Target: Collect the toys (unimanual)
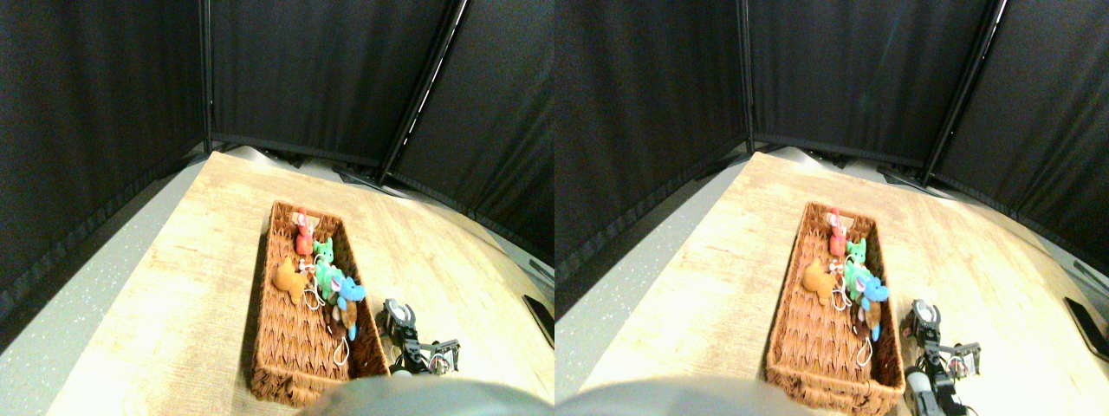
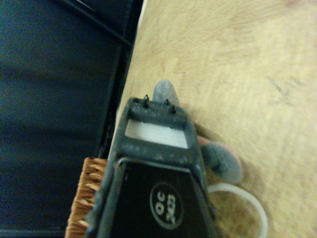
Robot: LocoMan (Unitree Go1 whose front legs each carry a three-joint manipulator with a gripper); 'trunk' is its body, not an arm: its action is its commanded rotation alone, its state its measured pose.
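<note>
A long wicker basket (image 1: 290,351) lies on the wooden table (image 1: 165,295). Inside it are several toys: a red one (image 1: 302,232) at the far end, two green ones (image 1: 327,264), an orange one (image 1: 288,277), a blue one (image 1: 349,290) and a brown one (image 1: 345,319). My right gripper (image 1: 398,314) is low over the table, just right of the basket's near end. In the wrist view the gripper (image 2: 158,104) sits over a grey toy (image 2: 224,161) that lies on the table. Its white string loop (image 2: 250,201) trails beside the jaw. The basket's rim (image 2: 86,193) shows close by.
Black curtains (image 1: 329,78) close off the back and sides. Grey floor (image 1: 69,321) runs along the table's left edge. A dark flat object (image 1: 539,316) lies at the table's right edge.
</note>
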